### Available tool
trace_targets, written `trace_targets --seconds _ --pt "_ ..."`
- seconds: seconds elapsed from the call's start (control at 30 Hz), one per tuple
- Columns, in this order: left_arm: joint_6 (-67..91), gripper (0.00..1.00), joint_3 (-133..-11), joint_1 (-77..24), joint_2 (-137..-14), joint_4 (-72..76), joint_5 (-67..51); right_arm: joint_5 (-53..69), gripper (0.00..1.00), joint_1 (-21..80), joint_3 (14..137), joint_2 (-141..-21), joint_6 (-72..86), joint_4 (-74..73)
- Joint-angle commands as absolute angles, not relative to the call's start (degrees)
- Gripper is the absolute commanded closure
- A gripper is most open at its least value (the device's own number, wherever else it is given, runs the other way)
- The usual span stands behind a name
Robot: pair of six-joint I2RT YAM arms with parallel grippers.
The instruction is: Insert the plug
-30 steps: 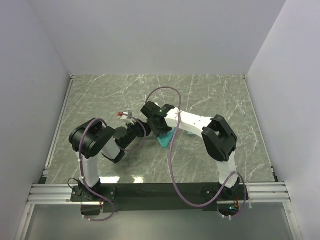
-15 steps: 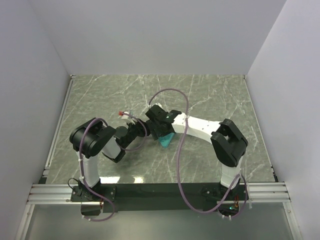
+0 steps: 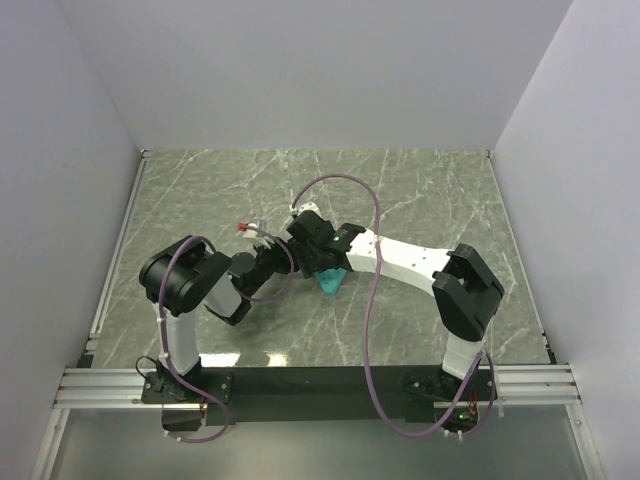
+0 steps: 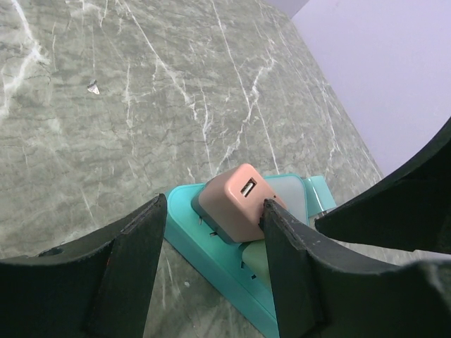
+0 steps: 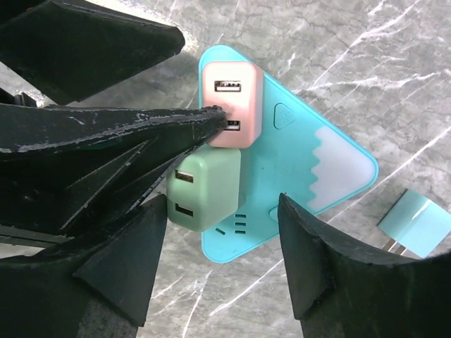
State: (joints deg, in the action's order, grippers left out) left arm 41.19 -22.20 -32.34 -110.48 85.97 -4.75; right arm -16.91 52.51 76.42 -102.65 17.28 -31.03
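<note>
Looking at the pink plug (image 5: 232,105) first: it's a chunky little cube with rounded corners and two USB ports stacked on its top face. It sits on the teal power strip (image 5: 296,176) near one rounded corner (can't tell whether it's pushed all the way home). Right beside it, touching, is a green plug (image 5: 204,186) of the same shape, also with two ports. The strip is a rounded triangle with a pale jagged patch at one end, lying flat on the green marbled table (image 4: 141,105). A small light-blue plug (image 5: 416,225) lies loose on the table just off the strip, metal prongs showing.

The left gripper (image 4: 211,208) is down low with its fingers spread either side of the pink plug. One fingertip (image 5: 162,127) touches the plug's side and the other stands clear of it, so nothing is pinched. The right gripper (image 5: 222,208) hangs above the strip, fingers (image 5: 317,260) wide apart and holding nothing, with the green plug showing between them. In the top view both grippers meet mid-table right at the strip.
</note>
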Motion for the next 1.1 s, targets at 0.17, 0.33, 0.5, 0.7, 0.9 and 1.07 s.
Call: trace_targets --seconds 0.17,0.33,0.5,0.7,0.9,1.07 --pt "38.06 0.39 -21.62 -33.05 -113.38 97.38 -6.85 -18.19 0.35 54.14 76.64 -102.83 16.17 -27.95" --pt "38.14 0.39 -21.8 -33.13 -113.64 97.21 -6.94 -17.93 0.38 55.02 77.34 -103.71 15.91 -28.13" --pt "38.32 0.39 -21.97 -33.05 -114.08 97.47 -7.03 -19.06 0.4 56.07 77.96 -105.11 15.91 -27.69" --pt "38.14 0.39 -21.8 -33.13 -113.82 97.56 -7.12 -24.34 0.45 56.25 78.4 -105.82 16.87 -28.83" --pt "38.14 0.39 -21.71 -33.13 -113.91 97.82 -7.29 -27.24 0.49 56.25 76.47 -103.1 16.7 -25.93" --pt "38.06 0.39 -21.71 -33.13 -113.82 97.56 -7.29 -29.26 0.51 56.25 75.94 -102.57 15.47 -24.96"
